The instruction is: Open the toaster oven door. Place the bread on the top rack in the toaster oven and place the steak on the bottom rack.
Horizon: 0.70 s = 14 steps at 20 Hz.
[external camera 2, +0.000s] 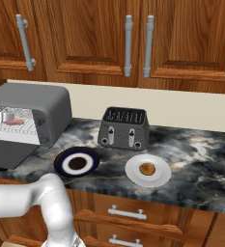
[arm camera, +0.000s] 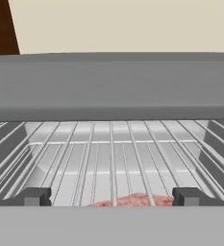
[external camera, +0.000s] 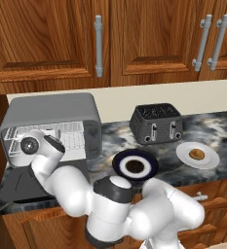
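Toaster oven sits at the left end of the counter, toaster oven door folded down flat in front of it. The arm reaches left, hand right at the oven mouth.

Hand view: gripper looks straight into the cavity, its two dark fingertips spread wide apart, so the hand is open and empty. The steak lies directly between the tips, just past them, low in frame, a pink slab partly cut off by the bottom band. White wire grid runs above and behind it, likely the top rack; which rack carries the meat cannot be told from this view.

Right base view: steak shows as a pink strip inside the oven opening on the white wire shelf, with the wrist at the left edge just beside it.

The bread is still on its white plate, right of centre on the counter, well apart from the hand and the oven. A dark blue plate with a dark centre lies between oven and white plate. The black toaster stands behind them by the wall.
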### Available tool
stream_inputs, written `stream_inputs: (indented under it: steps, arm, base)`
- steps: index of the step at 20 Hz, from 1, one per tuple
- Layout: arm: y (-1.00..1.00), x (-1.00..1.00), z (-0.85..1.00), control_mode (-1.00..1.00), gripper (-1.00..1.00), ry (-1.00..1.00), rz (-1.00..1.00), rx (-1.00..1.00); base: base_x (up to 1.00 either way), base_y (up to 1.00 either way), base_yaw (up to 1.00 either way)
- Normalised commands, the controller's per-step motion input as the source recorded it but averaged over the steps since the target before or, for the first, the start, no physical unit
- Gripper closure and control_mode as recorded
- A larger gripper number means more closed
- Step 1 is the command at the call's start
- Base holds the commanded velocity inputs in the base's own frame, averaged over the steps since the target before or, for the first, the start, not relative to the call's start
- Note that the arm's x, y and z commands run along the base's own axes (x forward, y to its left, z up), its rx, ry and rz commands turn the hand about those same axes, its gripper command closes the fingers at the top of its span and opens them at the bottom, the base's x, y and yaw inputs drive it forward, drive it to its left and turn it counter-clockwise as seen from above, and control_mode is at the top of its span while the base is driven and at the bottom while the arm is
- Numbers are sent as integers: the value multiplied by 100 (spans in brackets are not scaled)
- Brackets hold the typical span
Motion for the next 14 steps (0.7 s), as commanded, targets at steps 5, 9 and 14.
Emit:
stream_inputs:
  steps: [5, 9, 14]
  arm:
    - [0, 14, -16, -100, -100, 0, 0, 0]
    - [0, 20, -7, -100, -100, 0, 0, 0]
    - [0, 23, -31, -100, -100, 0, 0, 0]
  base:
    - [0, 0, 0]
    - [0, 0, 0]
    - [0, 0, 0]
